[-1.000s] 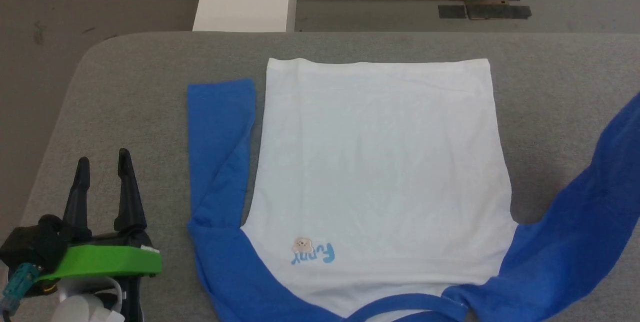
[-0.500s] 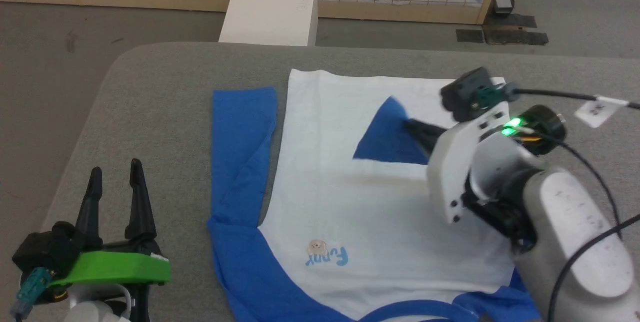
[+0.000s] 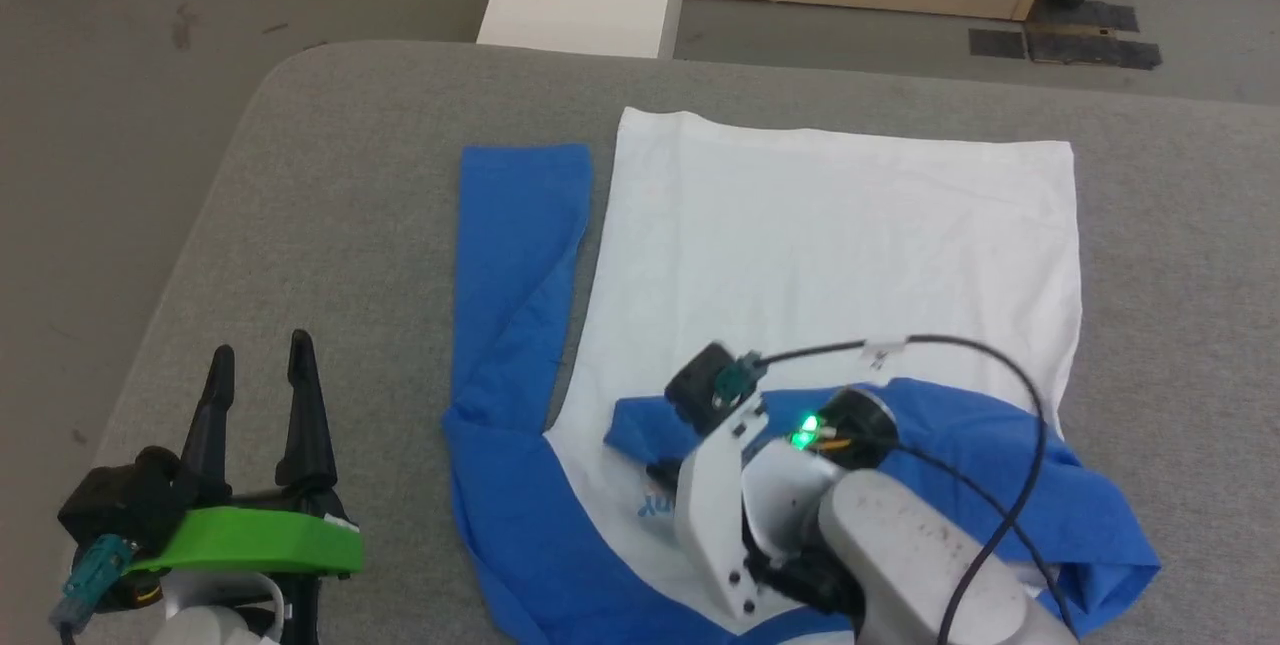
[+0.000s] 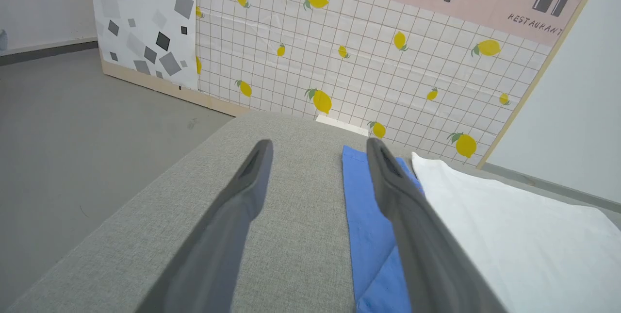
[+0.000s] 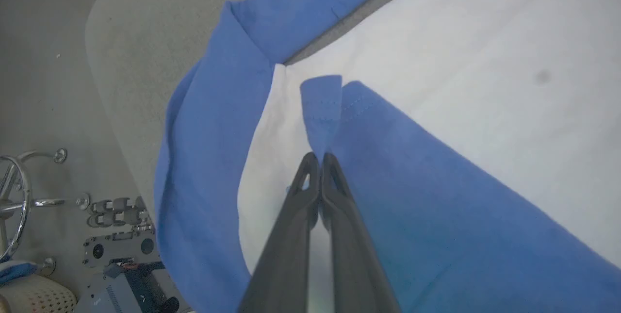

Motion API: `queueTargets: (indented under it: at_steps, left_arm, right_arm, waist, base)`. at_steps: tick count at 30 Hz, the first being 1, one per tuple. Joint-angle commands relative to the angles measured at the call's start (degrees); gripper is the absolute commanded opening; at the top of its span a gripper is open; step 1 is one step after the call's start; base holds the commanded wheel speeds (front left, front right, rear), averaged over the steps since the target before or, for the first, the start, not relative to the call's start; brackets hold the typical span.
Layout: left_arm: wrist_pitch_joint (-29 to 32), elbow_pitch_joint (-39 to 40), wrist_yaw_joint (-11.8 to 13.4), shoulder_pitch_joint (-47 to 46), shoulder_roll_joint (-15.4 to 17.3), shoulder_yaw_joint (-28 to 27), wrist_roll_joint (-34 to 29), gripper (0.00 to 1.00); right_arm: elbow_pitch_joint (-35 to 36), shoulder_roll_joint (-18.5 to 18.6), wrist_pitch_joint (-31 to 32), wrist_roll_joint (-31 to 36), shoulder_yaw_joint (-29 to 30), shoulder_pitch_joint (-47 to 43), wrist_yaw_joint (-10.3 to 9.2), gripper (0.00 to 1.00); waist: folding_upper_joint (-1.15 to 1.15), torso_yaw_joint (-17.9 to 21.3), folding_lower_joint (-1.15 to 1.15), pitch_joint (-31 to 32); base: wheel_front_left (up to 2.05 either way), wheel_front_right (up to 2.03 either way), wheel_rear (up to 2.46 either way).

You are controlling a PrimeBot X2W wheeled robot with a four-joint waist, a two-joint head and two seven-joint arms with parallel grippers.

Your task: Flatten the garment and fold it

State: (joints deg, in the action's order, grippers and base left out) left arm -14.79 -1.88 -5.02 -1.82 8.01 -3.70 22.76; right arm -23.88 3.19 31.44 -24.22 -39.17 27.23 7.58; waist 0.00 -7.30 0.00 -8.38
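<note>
Garment (image 3: 850, 225) on grey table (image 3: 300, 175), lemon wall (image 4: 364, 60)

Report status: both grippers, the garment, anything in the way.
Left gripper open, holding nothing, over the table. Right gripper shut on the garment, cuff pinched, sleeve lying across the white front. No obstacle seen.

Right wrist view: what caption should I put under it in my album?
Right gripper shut on the blue sleeve cuff, holding it across the white T-shirt on the grey table.
</note>
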Motion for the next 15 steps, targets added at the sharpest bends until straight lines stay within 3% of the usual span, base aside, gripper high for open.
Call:
queueTargets:
  at_steps: [1, 4, 5, 6, 11, 15]
  left_arm:
    - [-0.2, -0.3, -0.2, -0.6, -0.1, 0.1, 0.3, 1.0]
    - [-0.2, -0.7, -0.4, -0.8, -0.1, 0.2, 0.3, 1.0]
    - [-0.2, -0.8, -0.4, -0.8, -0.2, 0.2, 0.4, 1.0]
    - [-0.2, -0.9, -0.4, -0.7, -0.2, 0.1, 0.4, 1.0]
    - [-0.2, -1.2, -0.2, -0.2, -0.1, 0.0, 0.2, 1.0]
    - [-0.1, -1.0, 0.1, 0.5, 0.2, -0.2, 0.2, 1.0]
  right_arm:
    - [-1.4, -0.2, -0.5, -0.4, -1.4, -0.2, -0.09, 0.0]
    - [-2.9, -0.3, -2.0, -3.2, -3.9, 0.4, -0.09, 0.0]
    - [-2.9, -0.3, -2.5, -4.6, -4.1, 0.5, -0.09, 0.28]
    - [-2.8, -0.3, -3.2, -6.0, -4.3, 0.9, -0.09, 1.0]
    - [-0.6, -0.3, -6.1, -10.9, -2.8, 3.1, -0.09, 1.0]
    - [3.1, -0.3, -8.3, -12.9, 3.3, 4.3, -0.09, 1.0]
  waist:
    - [0.0, -0.4, 0.0, -0.4]
    - [0.0, -0.7, 0.0, -0.5]
    - [0.0, -0.7, 0.0, -0.5]
    - [0.0, -0.6, 0.0, -0.4]
    - [0.0, 0.3, 0.0, 0.7]
    - [0.0, 1.5, 0.0, 2.0]
  base:
    - [0.0, 0.0, 0.0]
    - [0.0, 0.0, 0.0]
    - [0.0, 0.0, 0.0]
    - [0.0, 0.0, 0.0]
    - [0.0, 0.0, 0.0]
    - [0.0, 0.0, 0.0]
